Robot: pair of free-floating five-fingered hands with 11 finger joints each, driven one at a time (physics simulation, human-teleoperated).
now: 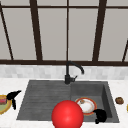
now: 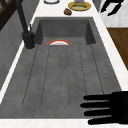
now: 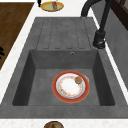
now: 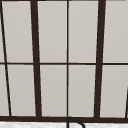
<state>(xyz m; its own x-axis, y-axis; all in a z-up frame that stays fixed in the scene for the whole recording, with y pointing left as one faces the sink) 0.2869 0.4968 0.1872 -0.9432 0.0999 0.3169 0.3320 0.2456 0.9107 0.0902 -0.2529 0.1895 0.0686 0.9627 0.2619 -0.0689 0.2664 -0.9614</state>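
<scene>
At sink's front right corner, right hand (image 1: 100, 115) hovering curled, gripping nothing, beside red-rimmed plate (image 1: 86, 105); left hand (image 1: 13, 96) hanging open.

The sink (image 1: 37, 100) is set into the tabletop (image 1: 120, 87) below the window (image 1: 67, 30). The faucet (image 1: 68, 75) stands at the sink's rear edge, centred. The basin occupies the right part, the draining board the left. A plate (image 3: 70, 86) lies in the basin and carries a small food item (image 3: 78, 79). A ball (image 1: 67, 115) sits before the sink's front edge. The left hand (image 1: 13, 96) is left of the sink, just beside a dish (image 1: 3, 104) on the tabletop. The right hand (image 1: 100, 115) is at the basin's front right corner, near the plate. A small round item (image 1: 119, 100) lies on the tabletop right of the sink.
</scene>
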